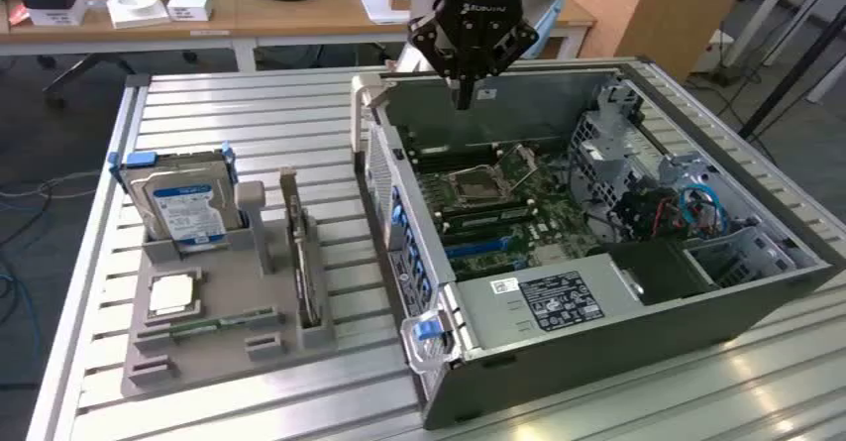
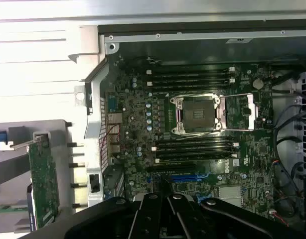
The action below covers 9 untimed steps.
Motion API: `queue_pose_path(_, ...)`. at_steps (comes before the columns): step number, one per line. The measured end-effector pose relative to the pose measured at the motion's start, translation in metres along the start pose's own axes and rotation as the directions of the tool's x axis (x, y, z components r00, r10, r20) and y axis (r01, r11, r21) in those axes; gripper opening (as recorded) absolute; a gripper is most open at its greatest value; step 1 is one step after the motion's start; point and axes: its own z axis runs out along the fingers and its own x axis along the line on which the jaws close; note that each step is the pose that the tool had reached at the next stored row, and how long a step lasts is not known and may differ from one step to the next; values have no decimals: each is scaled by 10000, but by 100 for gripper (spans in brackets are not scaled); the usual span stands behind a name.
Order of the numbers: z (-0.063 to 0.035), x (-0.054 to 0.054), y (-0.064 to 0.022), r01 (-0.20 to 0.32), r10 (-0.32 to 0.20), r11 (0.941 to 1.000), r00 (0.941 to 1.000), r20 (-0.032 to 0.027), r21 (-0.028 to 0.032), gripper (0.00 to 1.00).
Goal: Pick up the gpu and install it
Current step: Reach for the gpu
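Observation:
The gpu (image 1: pixel 303 263) stands on edge in a slot of the grey holder (image 1: pixel 232 362) at the exterior view's left, a thin dark card. In the wrist view the gpu (image 2: pixel 43 184) shows a green board face with a silvery bracket at one end. My gripper (image 1: pixel 463 96) hangs over the back wall of the open computer case (image 1: pixel 635 322), well away from the gpu, shut with nothing between its fingers. Its dark fingers (image 2: pixel 179 211) point down toward the motherboard (image 2: pixel 193 149).
The holder also carries a silver hard drive (image 1: pixel 185 208), a square processor chip (image 1: pixel 172 294) and a narrow green memory stick (image 1: pixel 212 324). Inside the case are the processor socket (image 2: pixel 198 113), a blue card slot (image 2: pixel 183 178) and blue cables (image 1: pixel 694 208). A desk (image 1: pixel 238 10) stands behind.

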Motion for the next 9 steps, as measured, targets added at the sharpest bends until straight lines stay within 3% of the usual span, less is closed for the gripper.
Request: queue_pose_path(9, 0, 0, 0, 1, -1, 10000, 10000, 0, 0, 10)
